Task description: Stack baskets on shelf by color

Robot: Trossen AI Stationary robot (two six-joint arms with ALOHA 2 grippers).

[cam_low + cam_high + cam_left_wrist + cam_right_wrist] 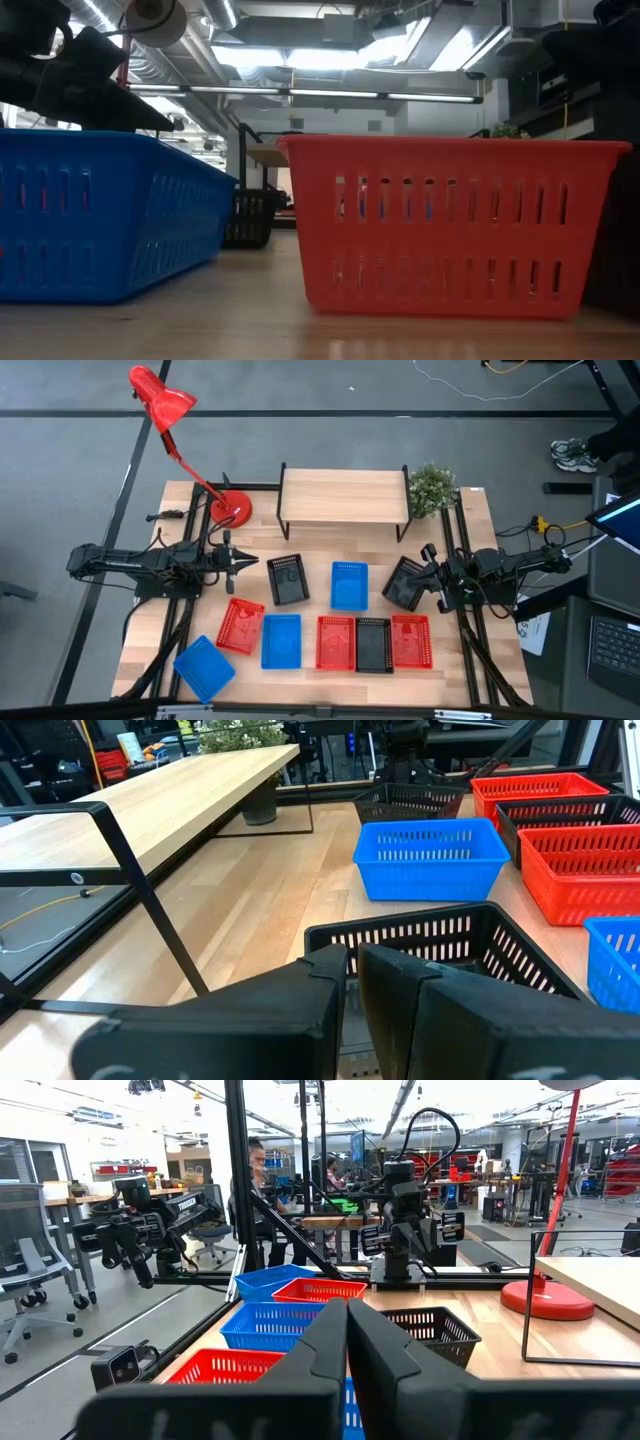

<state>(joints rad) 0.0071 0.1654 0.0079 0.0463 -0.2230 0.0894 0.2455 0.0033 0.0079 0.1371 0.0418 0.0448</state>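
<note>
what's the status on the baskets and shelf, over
Left tool shut beside black basket. Right tool at another black basket. Shelf bare, no stacks yet.

the shelf (343, 495) stands at the table's far edge, its light wood top bare on thin black legs. nine mesh-walled baskets lie on the tabletop in front of it. middle row: black basket (288, 579), blue basket (349, 585), tilted black basket (405, 582). near row: blue (205, 667), red (240, 626), blue (281, 641), red (336, 643), black (373, 645), red (411, 641), the last three touching side by side.
</note>
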